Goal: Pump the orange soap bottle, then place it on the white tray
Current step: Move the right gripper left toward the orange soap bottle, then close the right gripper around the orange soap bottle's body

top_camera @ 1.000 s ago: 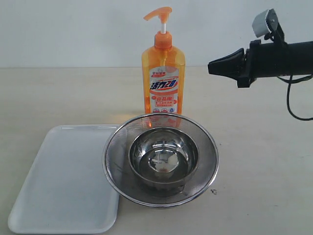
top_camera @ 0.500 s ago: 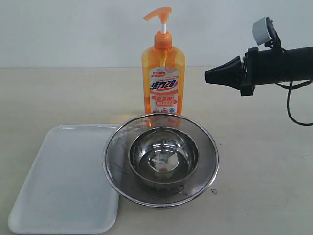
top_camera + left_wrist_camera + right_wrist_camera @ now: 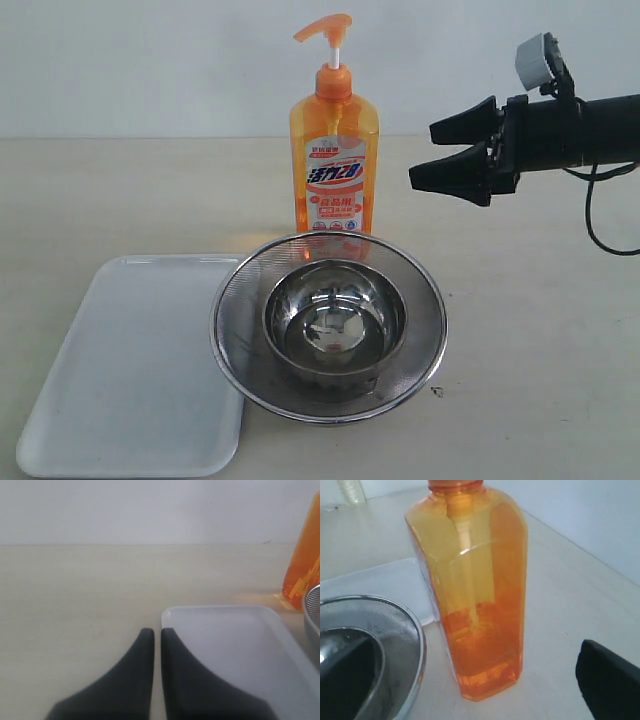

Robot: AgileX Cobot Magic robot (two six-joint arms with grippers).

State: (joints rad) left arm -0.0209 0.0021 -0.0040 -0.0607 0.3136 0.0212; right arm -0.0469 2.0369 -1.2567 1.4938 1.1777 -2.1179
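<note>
We catch the left hand (image 3: 153, 631) only from its wrist, pressed together; right hand (image 3: 422, 155) spread right of the orange soap bottle (image 3: 335, 170), strainer (image 3: 232, 300) nearer.

Light is bright, soft and even over the whole tabletop (image 3: 530, 330); shadows are faint, with no hard edges; the orange soap bottle (image 3: 334, 170) is lit through and casts a warm orange glow at its base; the steel bowl (image 3: 290, 330) inside the mesh strainer (image 3: 235, 310) holds pale reflections; the exterior view is sharp; the left gripper (image 3: 157, 631) looks dark and blurred close to the lens; the right gripper (image 3: 422, 156) shows both fingers (image 3: 610, 680) as black, unfocused masses.
</note>
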